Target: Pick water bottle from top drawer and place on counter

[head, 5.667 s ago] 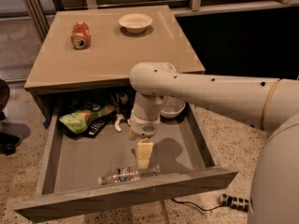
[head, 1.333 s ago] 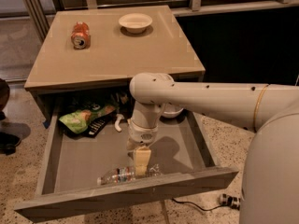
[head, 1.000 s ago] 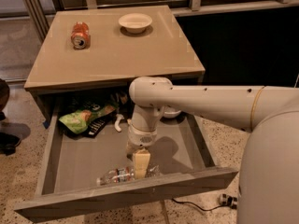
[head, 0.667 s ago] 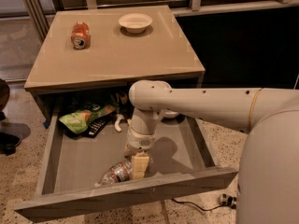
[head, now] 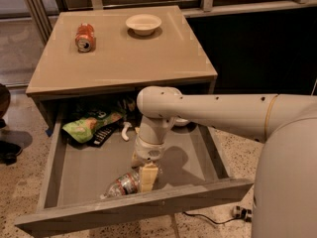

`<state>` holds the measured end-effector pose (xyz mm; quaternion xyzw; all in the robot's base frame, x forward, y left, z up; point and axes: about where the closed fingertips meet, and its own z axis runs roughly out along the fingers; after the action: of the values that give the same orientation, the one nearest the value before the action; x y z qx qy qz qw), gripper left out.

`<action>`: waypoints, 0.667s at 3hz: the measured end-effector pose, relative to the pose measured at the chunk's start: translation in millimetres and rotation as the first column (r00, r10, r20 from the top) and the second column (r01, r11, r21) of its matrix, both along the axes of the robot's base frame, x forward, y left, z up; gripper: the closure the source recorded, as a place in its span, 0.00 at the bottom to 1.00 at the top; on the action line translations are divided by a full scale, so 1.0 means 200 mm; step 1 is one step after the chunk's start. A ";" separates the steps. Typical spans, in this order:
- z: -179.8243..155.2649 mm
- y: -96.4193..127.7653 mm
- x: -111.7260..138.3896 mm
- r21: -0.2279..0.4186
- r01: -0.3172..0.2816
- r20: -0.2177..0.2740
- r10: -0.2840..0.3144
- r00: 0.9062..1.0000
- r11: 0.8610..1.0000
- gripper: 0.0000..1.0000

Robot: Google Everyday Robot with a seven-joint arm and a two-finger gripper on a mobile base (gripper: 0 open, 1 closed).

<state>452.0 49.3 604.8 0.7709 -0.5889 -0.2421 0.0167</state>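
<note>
Water bottle (head: pixel 123 184) lies in top drawer (head: pixel 148 205) by front panel. It swung in last second: now angled, cap low-left, other end under my claw (head: pixel 147 176). Claw's hold: cannot tell. Probably grasp starting, lift next. Counter (head: pixel 129 58) carries soda can (head: pixel 84 37), bowl (head: pixel 143 23). Speckled floor (head: pixel 20 192).

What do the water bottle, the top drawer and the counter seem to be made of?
The water bottle: thin clear plastic, glossy, see-through and crinkled. The top drawer: probably wood, matte grey, flat boards without shine. The counter: smooth tan top, perhaps laminate, softly reflecting light. The gripper is down at the bottle, inside the drawer.
</note>
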 end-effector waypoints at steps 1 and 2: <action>0.00 0.00 0.00 0.000 0.000 0.000 0.000 1.000 1.000 0.32; 0.00 0.00 0.00 0.000 0.000 0.000 0.000 1.000 1.000 0.50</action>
<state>451.9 49.3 604.8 0.7709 -0.5889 -0.2421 0.0168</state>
